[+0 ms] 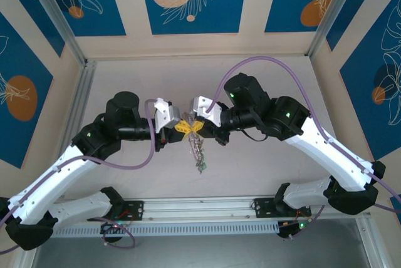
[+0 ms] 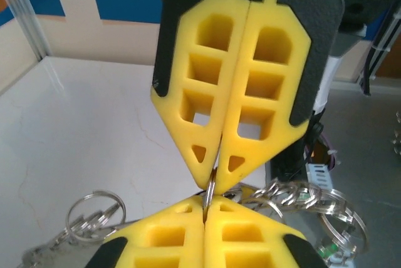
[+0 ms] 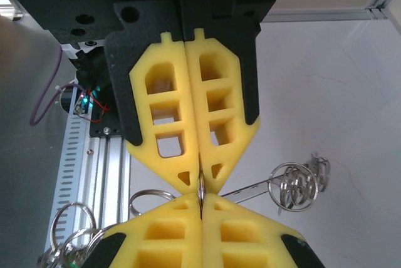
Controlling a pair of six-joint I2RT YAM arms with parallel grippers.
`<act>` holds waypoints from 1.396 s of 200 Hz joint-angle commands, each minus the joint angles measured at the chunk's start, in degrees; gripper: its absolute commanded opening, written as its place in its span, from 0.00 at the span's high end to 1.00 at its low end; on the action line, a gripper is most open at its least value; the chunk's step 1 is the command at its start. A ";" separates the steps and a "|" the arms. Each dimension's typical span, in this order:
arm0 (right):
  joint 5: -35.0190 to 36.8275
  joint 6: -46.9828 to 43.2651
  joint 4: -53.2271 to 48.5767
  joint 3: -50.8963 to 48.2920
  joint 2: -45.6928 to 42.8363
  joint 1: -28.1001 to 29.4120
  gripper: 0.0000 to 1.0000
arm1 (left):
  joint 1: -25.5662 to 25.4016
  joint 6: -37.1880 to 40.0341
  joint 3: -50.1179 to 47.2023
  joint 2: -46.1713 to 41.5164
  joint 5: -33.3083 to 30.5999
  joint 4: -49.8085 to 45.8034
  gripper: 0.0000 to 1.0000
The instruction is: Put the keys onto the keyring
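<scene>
The keyring (image 2: 211, 191) shows as a thin grey wire seen edge-on, standing 12 to 6 o'clock in both wrist views, right at the spot where the two sets of yellow tips meet. From above, its load of small rings and tags (image 1: 199, 154) dangles from that meeting point toward 6 o'clock, with a speck of green at the bottom end, above the pale worktop (image 1: 125, 86). The keys with the dark tag cannot be picked out in that tangle; it is too small and crowded to tell.

The left pincer (image 2: 210, 185) is fully closed, its pads pressed flat together with only the wire nipped at the very tip. The right pincer (image 3: 200, 186) is closed the same way on the same wire. From above, the left one comes in from 9 o'clock and the right one from 3 o'clock, nose to nose and touching, so neither arm is nearer: both have hold of it.

Loose split rings (image 2: 94, 210) lie at 8 o'clock of the left wrist's tips, and a coiled link (image 3: 294, 185) at 3 o'clock of the right's.

My judgement: the next move turns on that shared wire, since with both grips side by side nothing can slide along it until one lets go
</scene>
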 commanded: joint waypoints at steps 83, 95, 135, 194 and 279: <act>-7.87 4.55 10.32 -7.55 -7.88 -1.00 0.90 | -0.32 -9.41 -8.41 -5.14 6.50 20.34 1.00; -8.56 5.13 11.13 -8.63 -8.51 -1.43 0.90 | -0.32 -10.72 -9.12 -5.46 6.90 22.65 1.00; -8.54 6.14 12.32 -10.55 -9.54 -2.16 0.75 | -0.27 -12.42 -9.85 -6.15 7.97 25.88 1.00; -12.10 7.60 14.01 -13.21 -11.25 -4.62 0.78 | -0.18 -14.76 -13.29 -8.07 11.80 33.79 1.00; -15.98 7.60 16.57 -14.68 -12.19 -5.17 0.86 | -0.13 -18.36 -14.82 -8.00 14.33 42.00 1.00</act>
